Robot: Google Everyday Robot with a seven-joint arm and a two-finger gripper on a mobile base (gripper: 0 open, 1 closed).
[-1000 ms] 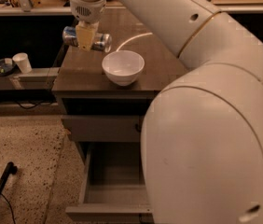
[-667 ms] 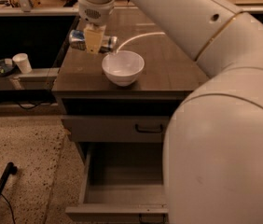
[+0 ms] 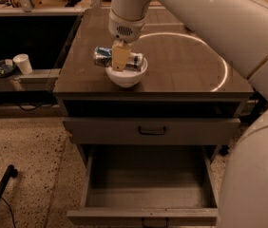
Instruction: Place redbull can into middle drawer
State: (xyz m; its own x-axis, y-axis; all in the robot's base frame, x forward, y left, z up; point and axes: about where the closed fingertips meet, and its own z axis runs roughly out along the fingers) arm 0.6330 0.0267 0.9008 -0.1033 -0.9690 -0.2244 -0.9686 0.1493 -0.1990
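The redbull can (image 3: 104, 56) is a slim blue-and-silver can lying sideways in my gripper (image 3: 120, 59). The gripper is shut on the can and holds it above the cabinet top, just over the white bowl (image 3: 126, 75). The tan finger (image 3: 120, 57) covers the can's middle. The middle drawer (image 3: 148, 190) stands pulled open below, a grey box with a plain inside and a flat front panel, well below and toward the camera from the can.
Above the open drawer is a shut grey drawer (image 3: 124, 128) with a black curved handle (image 3: 153, 130). The brown cabinet top (image 3: 181, 65) carries the bowl. A white paper cup (image 3: 23, 63) stands on a ledge at left. My white arm (image 3: 248, 27) fills the right side.
My gripper has carried the can from the back left of the cabinet top forward and right, and now holds it over the white bowl. The view has not shifted.
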